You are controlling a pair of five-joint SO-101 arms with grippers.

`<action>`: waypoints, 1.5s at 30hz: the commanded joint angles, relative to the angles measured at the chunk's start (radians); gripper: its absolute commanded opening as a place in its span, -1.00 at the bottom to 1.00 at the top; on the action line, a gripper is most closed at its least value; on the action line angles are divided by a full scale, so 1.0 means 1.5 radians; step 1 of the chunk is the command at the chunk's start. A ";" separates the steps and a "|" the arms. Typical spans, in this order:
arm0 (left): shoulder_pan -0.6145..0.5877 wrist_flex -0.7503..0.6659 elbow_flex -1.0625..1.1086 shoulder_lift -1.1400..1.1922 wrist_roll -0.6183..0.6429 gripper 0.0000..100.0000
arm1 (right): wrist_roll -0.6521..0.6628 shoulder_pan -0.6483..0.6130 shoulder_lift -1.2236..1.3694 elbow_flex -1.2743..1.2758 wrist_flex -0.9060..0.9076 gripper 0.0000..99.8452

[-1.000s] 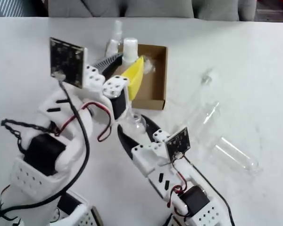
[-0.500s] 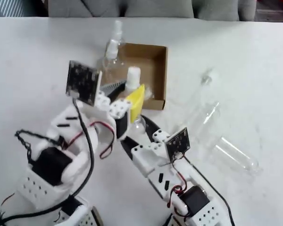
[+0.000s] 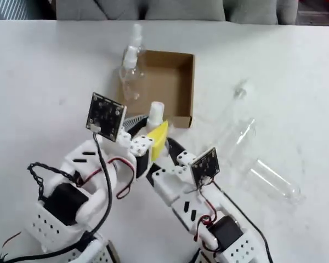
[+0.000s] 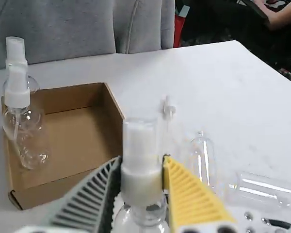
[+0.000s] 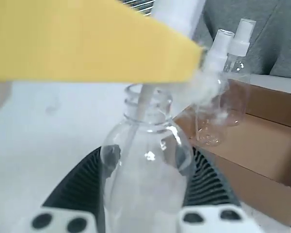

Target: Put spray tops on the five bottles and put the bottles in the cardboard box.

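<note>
My left gripper [image 3: 153, 130] is shut on a white spray top [image 4: 139, 160], clamped between its grey and yellow fingers. Directly below stands a clear open bottle [image 5: 145, 165], with my right gripper [image 5: 148, 155] shut on its body. The top's thin tube [image 5: 142, 104] reaches into the bottle's neck, and the cap sits above the rim. Beyond them lies the open cardboard box [image 3: 172, 82]. A capped bottle [image 4: 19, 121] stands at the box's left corner, and a second capped bottle [image 4: 14, 53] stands just behind it.
To the right of the box, two clear bottles without tops [image 3: 238, 131] [image 3: 274, 183] lie on the white table. A loose spray top [image 4: 167, 109] lies near them. Both arms crowd the near middle of the table.
My left gripper has carried the spray top from above the box back toward the near side, and it now hangs over the bottle in the right gripper. The right arm has stayed put.
</note>
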 commanded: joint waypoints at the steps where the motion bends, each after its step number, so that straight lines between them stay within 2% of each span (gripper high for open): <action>1: 0.006 -0.009 0.003 0.004 0.004 -0.95 | 0.002 0.004 -0.008 0.005 0.008 -0.97; 6: 0.007 -0.020 0.032 -0.027 0.004 -0.95 | 0.001 0.005 -0.008 0.005 0.008 -0.97; 12: 0.007 -0.155 0.192 -0.175 0.001 -0.95 | 0.000 0.006 -0.008 0.005 0.008 -0.97; 15: 0.007 -0.194 0.270 -0.266 0.001 -0.95 | -0.001 0.019 -0.008 0.005 0.005 -0.97; 21: 0.009 -0.186 0.347 -0.403 0.001 -0.95 | -0.001 0.020 -0.008 0.005 0.006 -0.97; 24: 0.039 -0.169 0.349 -0.427 0.001 -0.95 | 0.000 0.019 -0.008 0.005 0.006 -0.97; 36: 0.061 -0.146 0.347 -0.429 0.001 -0.95 | 0.000 0.023 -0.008 0.005 0.007 -0.97; 41: 0.111 -0.132 0.347 -0.432 0.001 -0.95 | -0.001 0.023 -0.008 0.005 0.007 -0.97; 45: 0.113 -0.133 0.351 -0.432 0.000 -0.95 | 0.000 0.023 -0.008 0.005 0.003 -0.97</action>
